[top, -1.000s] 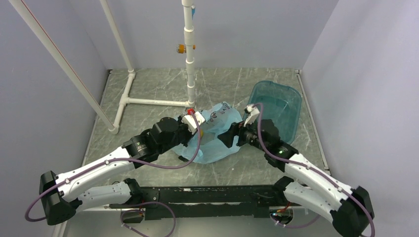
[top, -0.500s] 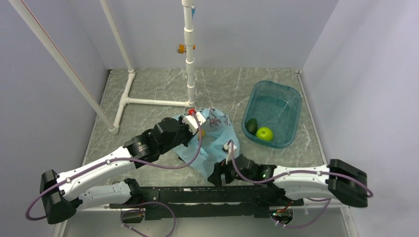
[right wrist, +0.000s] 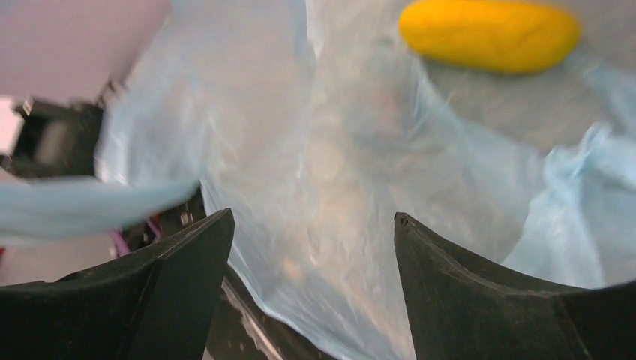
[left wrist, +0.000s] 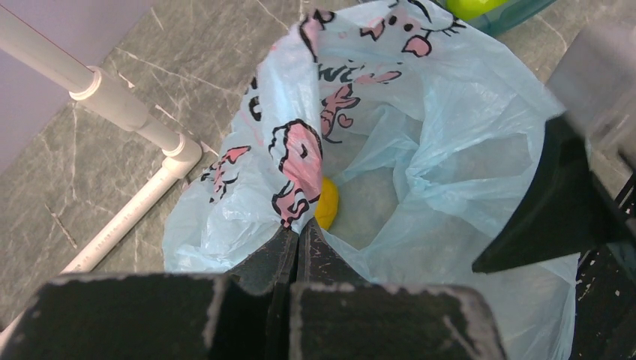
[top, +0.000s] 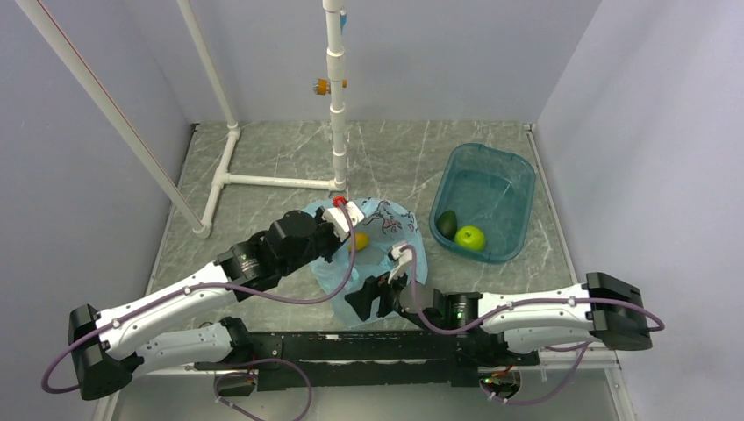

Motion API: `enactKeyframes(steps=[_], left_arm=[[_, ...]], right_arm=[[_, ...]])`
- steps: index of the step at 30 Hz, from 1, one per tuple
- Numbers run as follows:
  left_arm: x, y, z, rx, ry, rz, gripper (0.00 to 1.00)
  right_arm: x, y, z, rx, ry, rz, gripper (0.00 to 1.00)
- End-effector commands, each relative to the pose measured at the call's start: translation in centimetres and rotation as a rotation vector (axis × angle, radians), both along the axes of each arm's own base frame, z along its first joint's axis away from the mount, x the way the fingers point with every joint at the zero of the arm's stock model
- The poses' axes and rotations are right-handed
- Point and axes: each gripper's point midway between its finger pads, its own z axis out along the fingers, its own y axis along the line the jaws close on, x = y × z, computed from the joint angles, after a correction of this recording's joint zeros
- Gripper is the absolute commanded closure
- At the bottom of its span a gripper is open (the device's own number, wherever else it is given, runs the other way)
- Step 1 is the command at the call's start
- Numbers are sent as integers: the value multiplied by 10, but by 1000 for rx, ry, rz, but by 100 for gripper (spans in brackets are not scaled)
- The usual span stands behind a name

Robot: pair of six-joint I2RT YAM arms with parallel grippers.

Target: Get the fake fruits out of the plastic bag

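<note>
The light blue plastic bag (top: 375, 250) lies crumpled mid-table, mouth open. The yellow-orange fruit (top: 361, 239) lies inside it; it also shows in the left wrist view (left wrist: 327, 203) and the right wrist view (right wrist: 489, 35). My left gripper (left wrist: 300, 227) is shut on the bag's printed rim (left wrist: 298, 161). My right gripper (top: 361, 299) is open at the bag's near edge, its jaws apart over the bag film (right wrist: 352, 172), empty. The dark green oval fruit (top: 447, 223) and the bright green apple (top: 470, 237) lie in the teal tub (top: 518, 184).
A white PVC pipe frame (top: 263, 181) stands at the back left, its upright post (top: 337, 105) just behind the bag. Grey walls close in both sides. The black arm mount rail (top: 368, 351) runs along the near edge.
My right arm swung from beside the tub down to the bag's near edge, then left along it. Two green fruits now show in the tub. The bag shifted; the left gripper kept its hold.
</note>
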Motion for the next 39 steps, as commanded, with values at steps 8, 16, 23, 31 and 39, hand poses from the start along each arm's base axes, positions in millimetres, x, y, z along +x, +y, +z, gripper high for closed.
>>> enactKeyframes(steps=[8, 16, 23, 31, 39], left_arm=[[-1, 1, 32, -79, -72, 3, 100], [-1, 1, 32, -78, -81, 3, 100], [0, 1, 30, -66, -78, 6, 100], [2, 0, 27, -47, -76, 12, 100], [3, 1, 26, -41, -77, 18, 100]], right_arm=[[86, -12, 36, -114, -202, -288, 28], [130, -2, 19, -105, -279, -167, 20], [126, 8, 9, -58, -254, -99, 22], [61, 6, 25, 27, -199, 156, 13], [-3, 23, 50, 225, -84, 432, 11]])
